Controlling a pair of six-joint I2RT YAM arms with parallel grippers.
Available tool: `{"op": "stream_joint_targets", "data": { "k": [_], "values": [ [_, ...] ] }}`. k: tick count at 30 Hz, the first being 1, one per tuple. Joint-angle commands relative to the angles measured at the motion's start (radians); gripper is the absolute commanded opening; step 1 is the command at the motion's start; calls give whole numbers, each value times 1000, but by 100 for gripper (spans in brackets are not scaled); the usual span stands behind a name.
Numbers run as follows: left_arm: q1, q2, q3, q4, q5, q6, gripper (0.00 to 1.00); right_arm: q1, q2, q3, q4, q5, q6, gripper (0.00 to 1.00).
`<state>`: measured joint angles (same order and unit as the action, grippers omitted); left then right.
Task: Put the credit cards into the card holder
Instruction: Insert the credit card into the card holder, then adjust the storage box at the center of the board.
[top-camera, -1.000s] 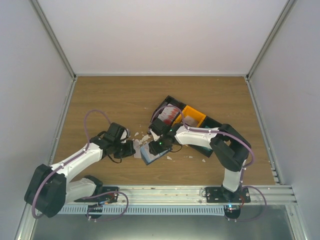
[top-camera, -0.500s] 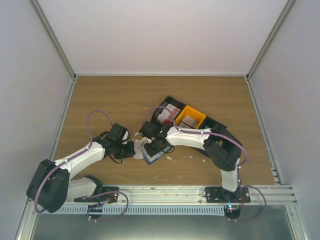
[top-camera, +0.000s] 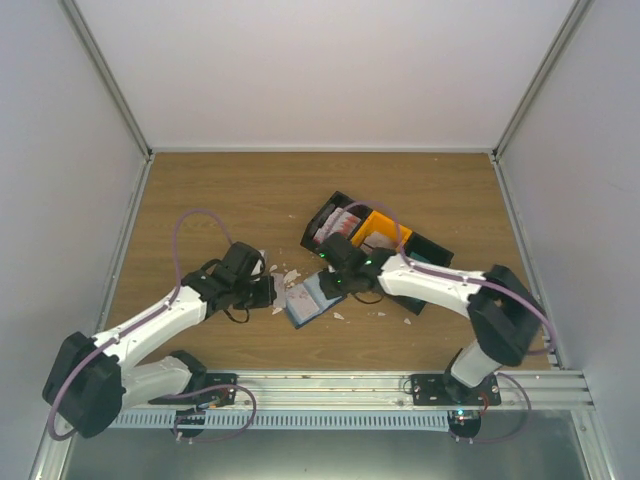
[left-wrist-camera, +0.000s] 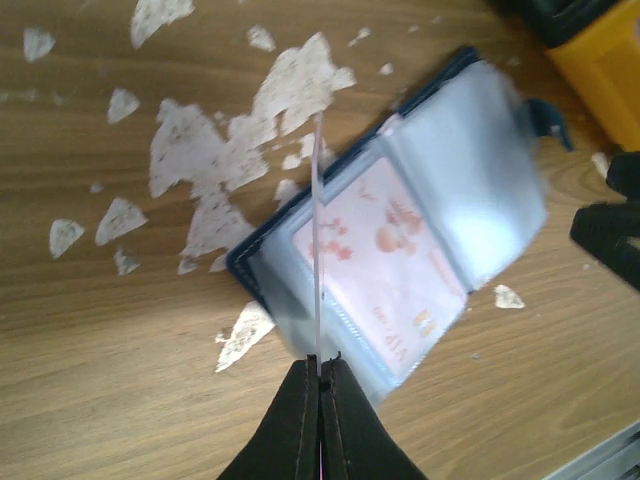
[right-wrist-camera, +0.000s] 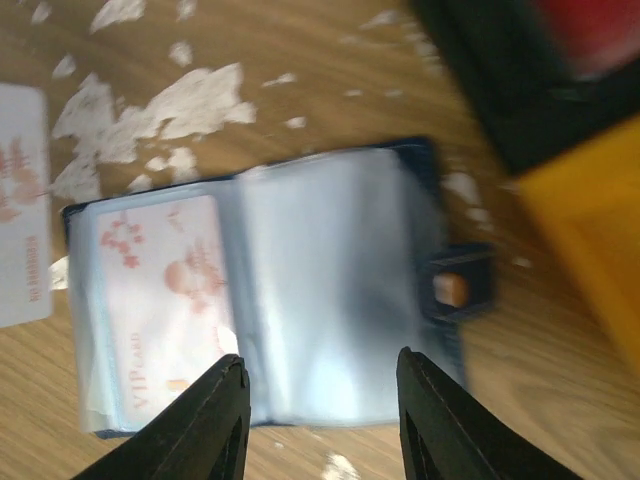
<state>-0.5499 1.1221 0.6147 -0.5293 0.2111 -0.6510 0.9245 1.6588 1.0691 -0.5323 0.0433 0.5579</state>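
Found the left end effector (left-wrist-camera: 320, 368) pinched tight on the lower edge of one credit card (left-wrist-camera: 317, 230), held edge-on straight ahead of its fingertips. Saw the card holder (left-wrist-camera: 450, 180) lying open on the table (left-wrist-camera: 90, 380) just beyond that card, with a second card (left-wrist-camera: 385, 265) already tucked in the nearer sleeve. Noted the right end effector (right-wrist-camera: 322, 395) with jaws apart, gripping nothing, poised over the holder's empty sleeve. Spotted white scraps (left-wrist-camera: 200, 160) ahead and left of the left end effector.
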Motion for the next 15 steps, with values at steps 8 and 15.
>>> {"op": "stream_joint_targets", "data": {
  "k": [8, 15],
  "values": [
    [-77, -104, -93, 214, 19, -176, 0, -154, -103, -219, 85, -88, 57, 29],
    [-99, -100, -212, 491, 52, -322, 0, -251, -63, -225, 105, -52, 4, 29]
  ]
}}
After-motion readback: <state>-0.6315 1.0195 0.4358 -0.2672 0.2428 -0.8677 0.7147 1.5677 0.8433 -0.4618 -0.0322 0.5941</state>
